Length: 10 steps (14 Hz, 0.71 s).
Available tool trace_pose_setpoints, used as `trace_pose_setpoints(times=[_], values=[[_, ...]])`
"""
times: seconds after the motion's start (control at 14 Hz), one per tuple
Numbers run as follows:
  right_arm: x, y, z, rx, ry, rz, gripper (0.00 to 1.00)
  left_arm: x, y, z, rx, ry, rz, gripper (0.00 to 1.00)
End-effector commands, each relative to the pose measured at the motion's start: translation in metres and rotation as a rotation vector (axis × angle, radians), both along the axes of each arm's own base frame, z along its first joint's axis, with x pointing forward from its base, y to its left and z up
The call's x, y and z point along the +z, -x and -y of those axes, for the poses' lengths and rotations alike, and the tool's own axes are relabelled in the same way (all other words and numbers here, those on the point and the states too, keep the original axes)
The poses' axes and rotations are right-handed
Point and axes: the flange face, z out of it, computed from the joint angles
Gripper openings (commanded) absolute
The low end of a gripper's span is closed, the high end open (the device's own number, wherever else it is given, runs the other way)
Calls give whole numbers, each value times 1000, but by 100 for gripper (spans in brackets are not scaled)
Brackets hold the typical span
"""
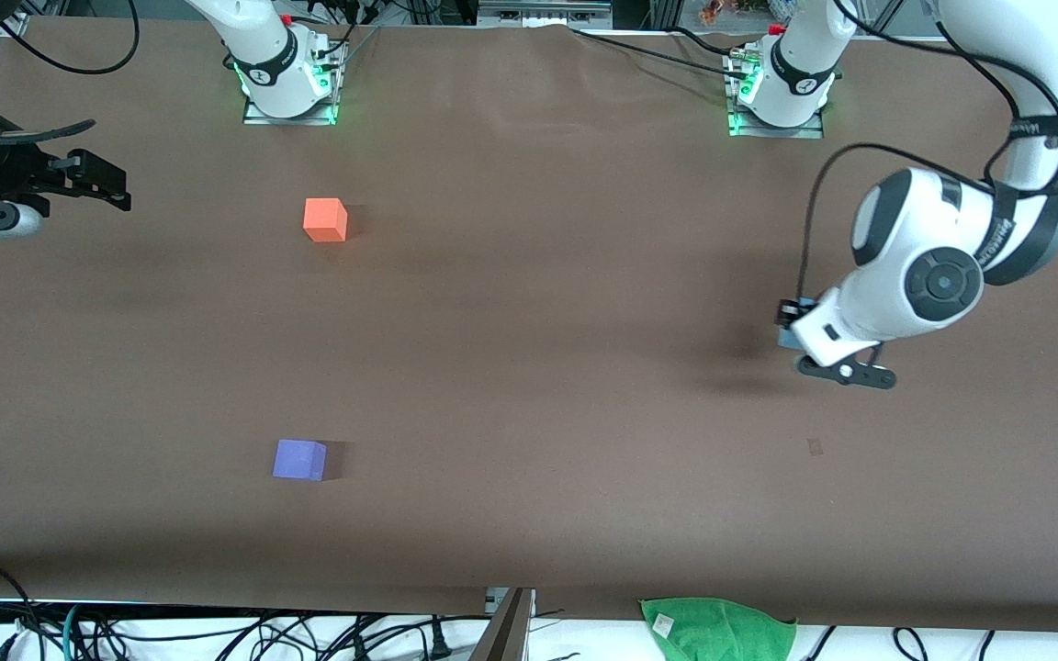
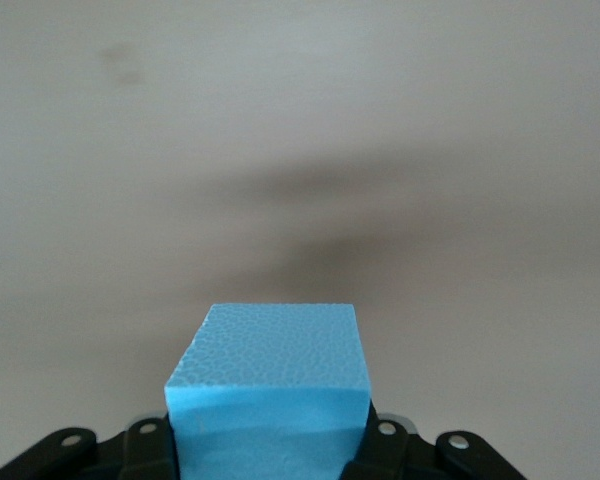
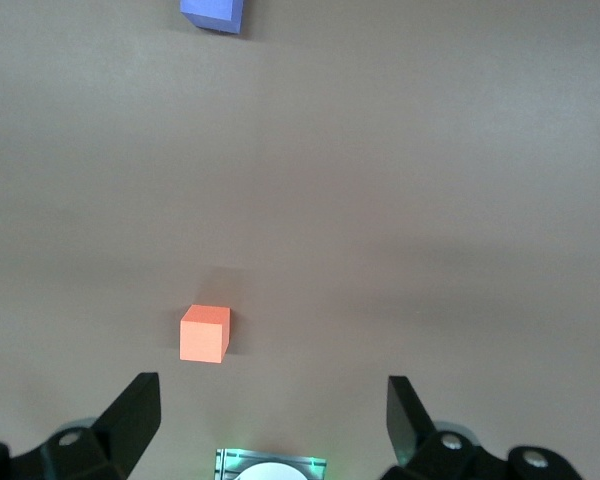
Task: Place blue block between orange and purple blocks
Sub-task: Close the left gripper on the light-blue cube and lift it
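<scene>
The blue block (image 2: 270, 385) sits between the fingers of my left gripper (image 2: 270, 445), which is shut on it. In the front view the left gripper (image 1: 791, 326) holds the block (image 1: 786, 338) well above the brown table, at the left arm's end. The orange block (image 1: 325, 220) lies toward the right arm's end. The purple block (image 1: 299, 459) lies nearer to the front camera than the orange one, with a wide bare gap between them. My right gripper (image 1: 97, 179) is open and empty over the table's edge at the right arm's end. The right wrist view shows its gripper (image 3: 270, 415), the orange block (image 3: 204, 333) and the purple block (image 3: 212, 12).
A green cloth (image 1: 717, 629) lies at the table's front edge, with cables along that edge. The arm bases (image 1: 290, 83) (image 1: 777, 92) stand at the edge farthest from the front camera. A small dark mark (image 1: 814, 447) is on the table near the left gripper.
</scene>
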Motion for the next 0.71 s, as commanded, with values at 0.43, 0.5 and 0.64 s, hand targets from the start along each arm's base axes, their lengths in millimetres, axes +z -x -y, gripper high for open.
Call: trace_pose_setpoints(times=[0.43,0.5,0.64], values=[[5,-3,2,-3,-8,8,100,-66,53,300,160,106,-18,17],[4,-3,2,-3,-8,7,100,-79,60,321,159,128,27,17],[4,-3,2,-3,-8,7,100,-112,71,339,145,102,75,18]])
